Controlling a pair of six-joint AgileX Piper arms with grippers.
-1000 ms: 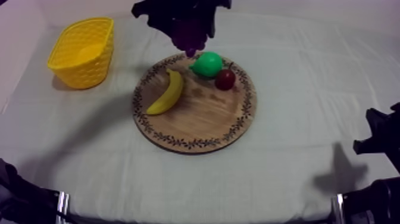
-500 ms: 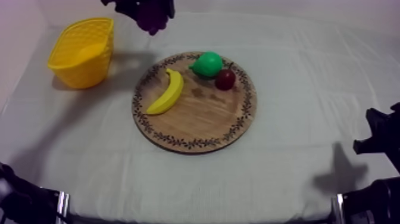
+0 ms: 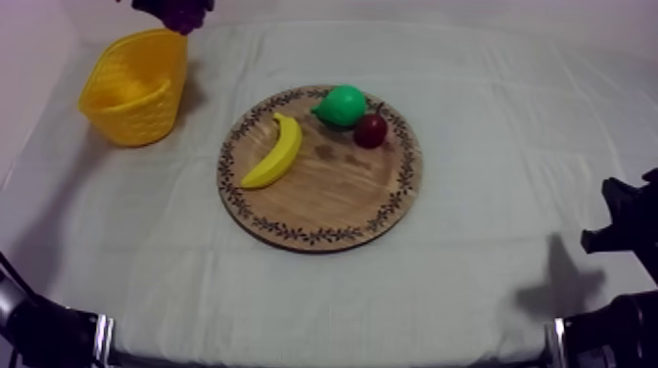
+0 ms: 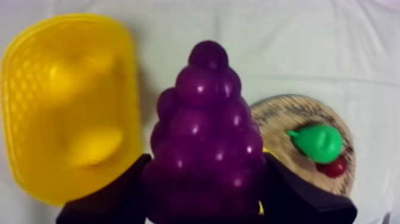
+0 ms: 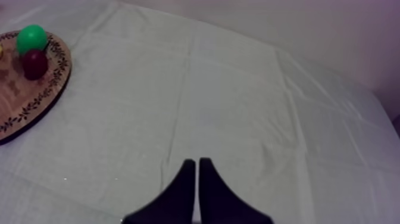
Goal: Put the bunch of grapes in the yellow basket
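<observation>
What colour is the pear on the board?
The pear is bright green, clearest in the top view.

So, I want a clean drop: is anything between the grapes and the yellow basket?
Nothing visible does. The left gripper is shut on the bunch of grapes, held above the cloth beside the yellow basket, whose open top is unblocked. The pear and small red fruit sit on the wooden board, away from it.
</observation>
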